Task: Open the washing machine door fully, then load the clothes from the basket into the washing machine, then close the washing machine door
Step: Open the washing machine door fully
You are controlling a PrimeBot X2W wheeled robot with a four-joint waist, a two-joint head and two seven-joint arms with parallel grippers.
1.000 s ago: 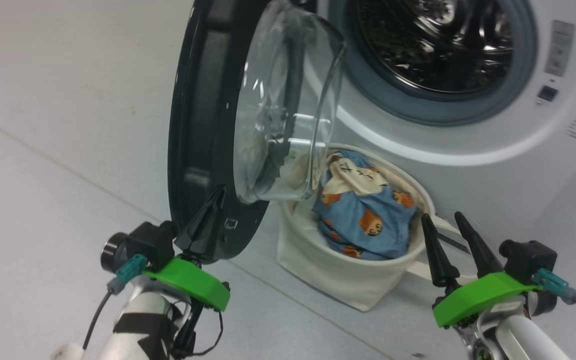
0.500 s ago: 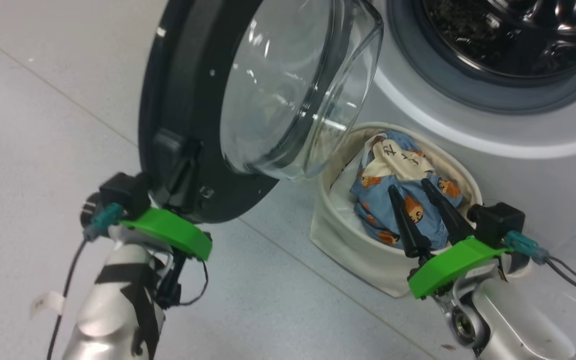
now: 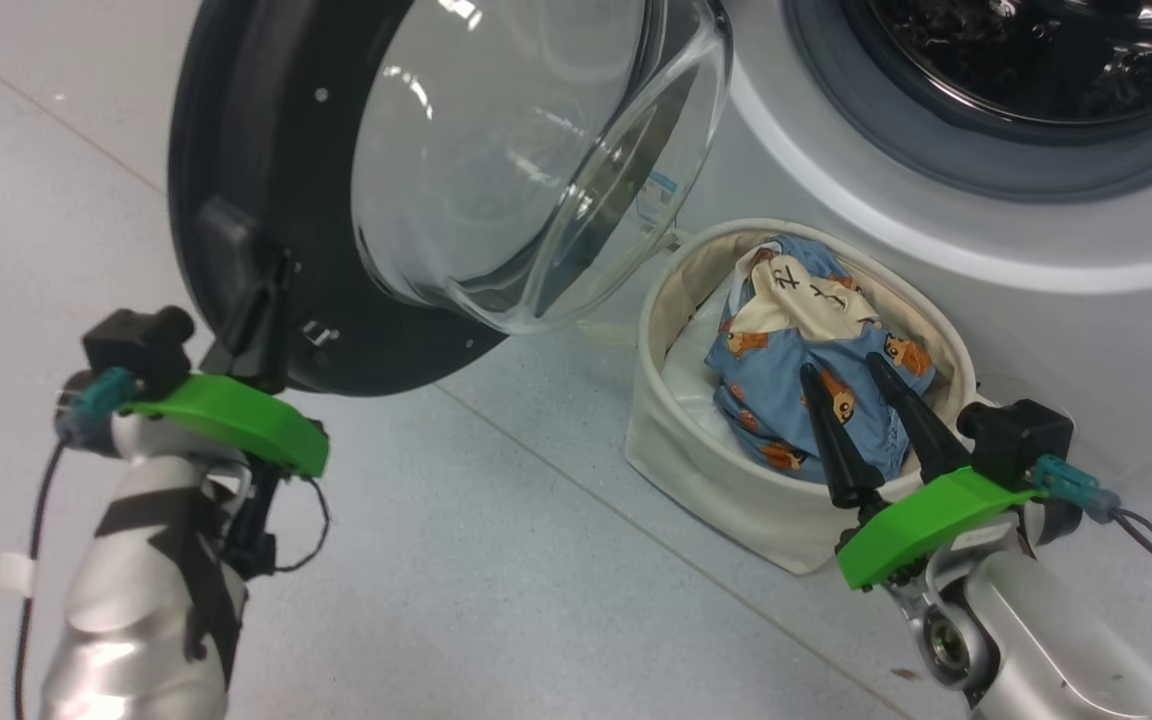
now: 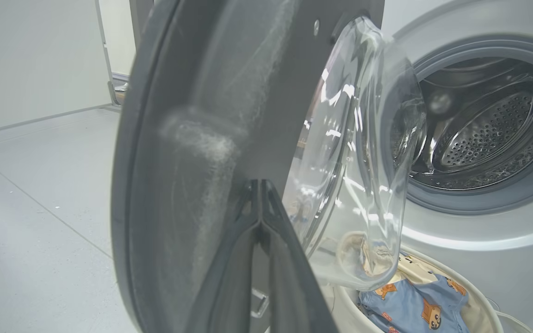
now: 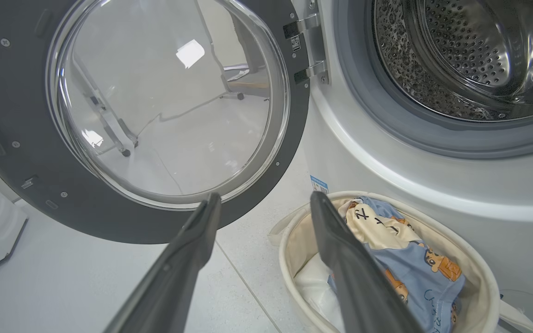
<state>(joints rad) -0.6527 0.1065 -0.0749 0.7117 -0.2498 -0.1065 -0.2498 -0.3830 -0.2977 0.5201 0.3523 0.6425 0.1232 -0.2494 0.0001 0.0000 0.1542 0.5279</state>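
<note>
The washing machine door [image 3: 236, 120] hangs open at the upper left, its glass bowl [image 3: 496, 170] bulging toward the white washing machine [image 3: 936, 300]. My left gripper [image 3: 268, 295] is shut, its tips pressed against the door's inner rim beside the latch; in the left wrist view the closed fingers [image 4: 259, 185] lie against the door [image 4: 192, 138]. The cream basket [image 3: 716, 500] stands on the floor below the drum [image 3: 1026, 50], holding blue printed clothes [image 3: 786, 340]. My right gripper [image 3: 843, 368] is open just above those clothes [image 5: 414, 263], nothing between its fingers.
The door hinge [image 5: 308, 46] sits at the drum opening's left, with a small blue sticker [image 5: 319, 184] below it. White padding [image 5: 312, 282] lines the basket [image 5: 285, 249]. Grey floor [image 3: 496, 560] spreads between my two arms.
The door has swung further open to the left with my shut left gripper against its rim. My right gripper has moved in over the clothes. The head camera has shifted too.
</note>
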